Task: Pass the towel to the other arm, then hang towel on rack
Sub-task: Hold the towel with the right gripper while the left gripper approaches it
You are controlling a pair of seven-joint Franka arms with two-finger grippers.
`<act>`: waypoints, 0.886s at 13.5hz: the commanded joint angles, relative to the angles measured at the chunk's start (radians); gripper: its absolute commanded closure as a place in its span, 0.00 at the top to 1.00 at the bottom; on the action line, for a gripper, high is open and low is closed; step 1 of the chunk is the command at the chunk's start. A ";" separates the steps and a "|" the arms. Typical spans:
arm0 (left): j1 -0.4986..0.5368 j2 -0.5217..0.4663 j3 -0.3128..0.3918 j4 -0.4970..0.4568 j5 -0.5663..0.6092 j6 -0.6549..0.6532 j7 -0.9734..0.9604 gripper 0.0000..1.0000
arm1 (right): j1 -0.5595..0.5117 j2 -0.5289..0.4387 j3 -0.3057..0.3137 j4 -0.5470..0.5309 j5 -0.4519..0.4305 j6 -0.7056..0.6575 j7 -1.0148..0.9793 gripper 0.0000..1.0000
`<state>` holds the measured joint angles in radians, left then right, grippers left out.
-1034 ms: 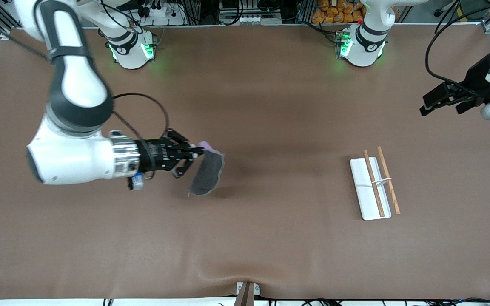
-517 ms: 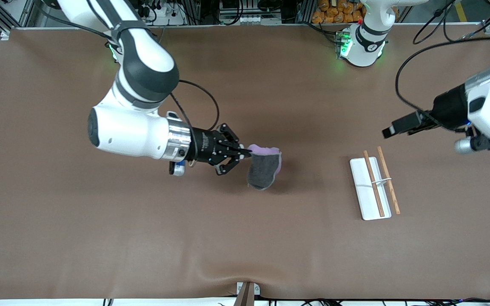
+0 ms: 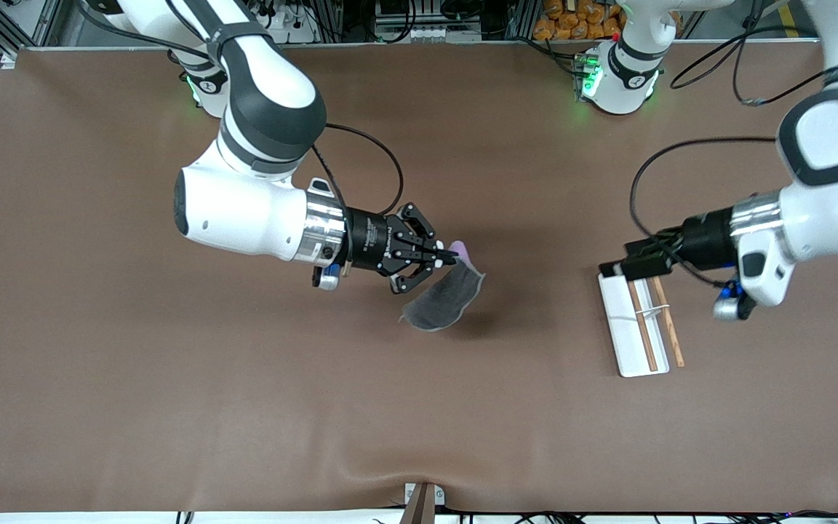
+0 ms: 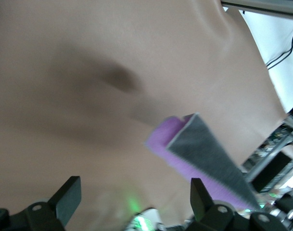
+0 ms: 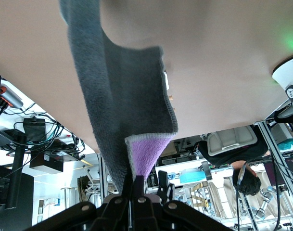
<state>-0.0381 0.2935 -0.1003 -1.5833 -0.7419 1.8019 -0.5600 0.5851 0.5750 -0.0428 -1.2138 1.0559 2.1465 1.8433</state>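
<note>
The towel, dark grey with a purple corner, hangs from my right gripper, which is shut on its upper edge above the middle of the table. The right wrist view shows the fingers pinching the towel at its purple corner. My left gripper is open and empty, over the end of the rack that is farther from the front camera. The rack is a white base with two brown rods. In the left wrist view the open gripper faces the towel, still apart from it.
The arms' bases with green lights stand along the table's edge farthest from the front camera. A black cable loops by the right arm's wrist. A metal clamp sits at the table's nearest edge.
My right arm has carried the towel from its end of the table toward the middle. My left arm has swung in from its end and now reaches over the rack.
</note>
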 commanded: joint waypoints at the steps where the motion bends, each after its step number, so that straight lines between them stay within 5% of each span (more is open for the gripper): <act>1: -0.046 0.038 0.001 0.000 -0.056 0.062 -0.131 1.00 | 0.025 -0.001 -0.012 0.007 0.022 0.026 0.027 0.00; 12: -0.137 0.164 -0.006 -0.021 -0.215 0.131 -0.256 1.00 | 0.071 0.002 -0.012 0.007 0.024 0.121 0.043 0.00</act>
<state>-0.1609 0.4442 -0.1037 -1.6008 -0.9281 1.8907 -0.7970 0.6411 0.5750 -0.0429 -1.2138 1.0579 2.2423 1.8712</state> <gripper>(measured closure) 0.000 0.987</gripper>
